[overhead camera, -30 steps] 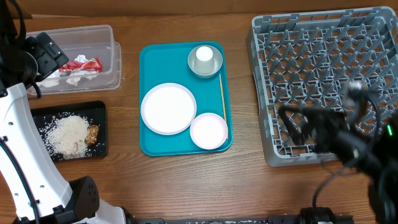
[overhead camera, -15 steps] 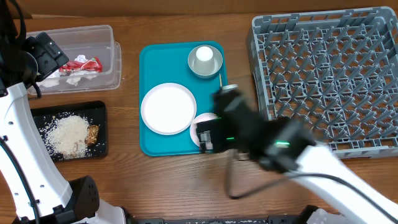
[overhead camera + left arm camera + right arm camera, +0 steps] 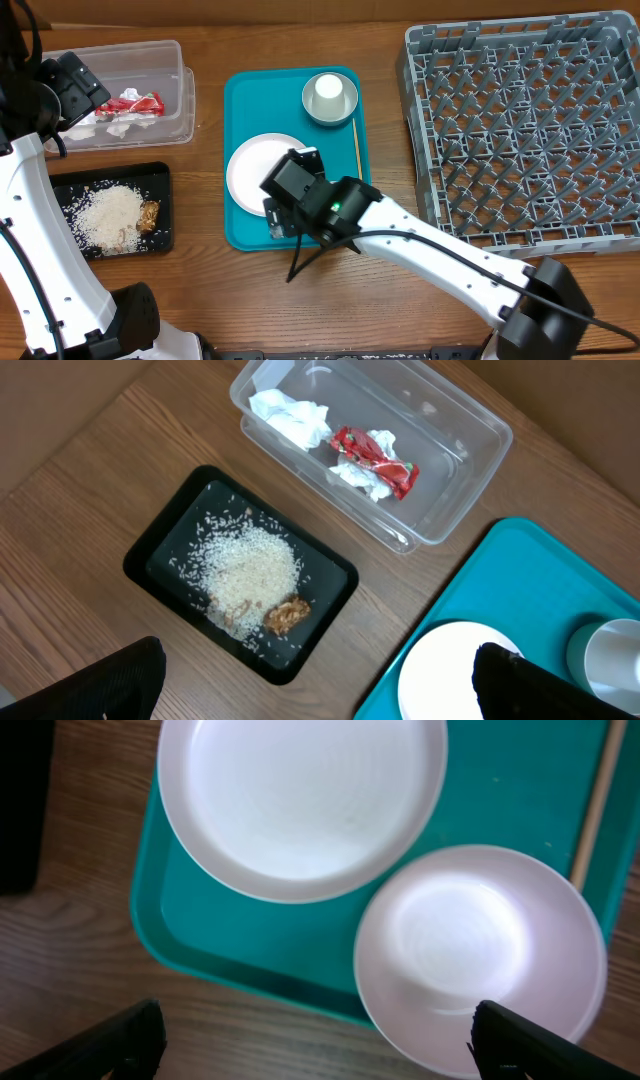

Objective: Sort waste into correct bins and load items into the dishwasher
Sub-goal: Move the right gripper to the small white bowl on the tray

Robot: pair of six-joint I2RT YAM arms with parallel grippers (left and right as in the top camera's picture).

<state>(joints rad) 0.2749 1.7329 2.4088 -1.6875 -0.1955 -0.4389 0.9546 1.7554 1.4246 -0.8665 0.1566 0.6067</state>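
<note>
Right hand across from dish rack to teal tray, wide open, empty, over smaller white dish.

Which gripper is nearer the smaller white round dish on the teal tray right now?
Right. The right gripper hovers open over the smaller white round dish; the left gripper is far off beside the clear plastic rectangular tub.
</note>
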